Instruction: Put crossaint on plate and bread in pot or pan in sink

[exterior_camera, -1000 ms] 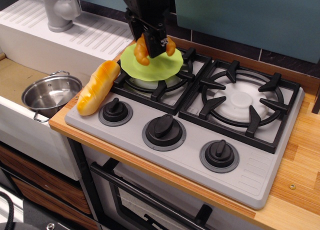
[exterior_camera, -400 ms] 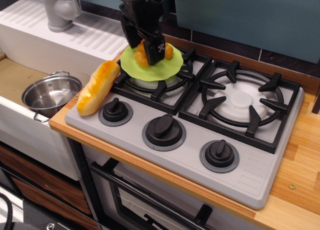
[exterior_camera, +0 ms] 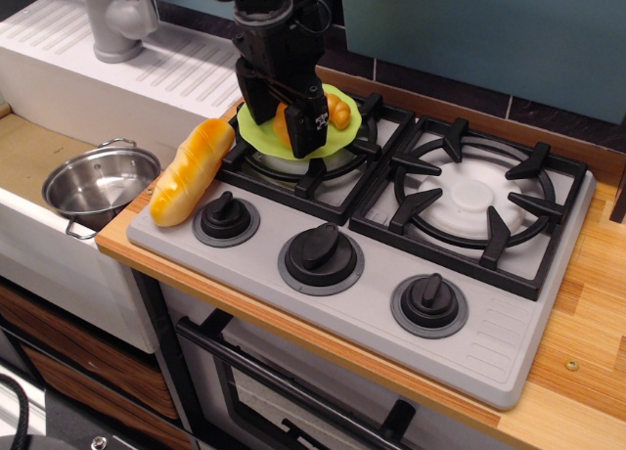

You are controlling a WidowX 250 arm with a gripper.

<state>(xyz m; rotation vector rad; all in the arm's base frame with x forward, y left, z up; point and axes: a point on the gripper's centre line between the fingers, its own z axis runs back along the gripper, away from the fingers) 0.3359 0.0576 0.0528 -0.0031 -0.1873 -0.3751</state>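
Note:
My gripper (exterior_camera: 290,129) is low over the lime-green plate (exterior_camera: 345,134), which lies on the left rear burner of the stove. Its black fingers stand on either side of the orange-brown crossaint (exterior_camera: 337,108), which rests on or just above the plate; part of it is hidden by the fingers. The jaws look shut on it. The yellow-orange bread (exterior_camera: 193,171) lies at the stove's left edge, beside the front left knob. The shiny steel pot (exterior_camera: 98,184) stands empty in the white sink (exterior_camera: 29,152) at the left.
A grey tap (exterior_camera: 115,20) stands on the ribbed drainboard (exterior_camera: 186,68) behind the sink. Three black knobs (exterior_camera: 321,254) line the stove front. The right burner grate (exterior_camera: 474,201) is bare. Wooden counter (exterior_camera: 597,303) runs to the right.
My gripper has come down and a little toward the front with the crossaint, from above the plate's rear to low over its middle. The bread and pot have not moved.

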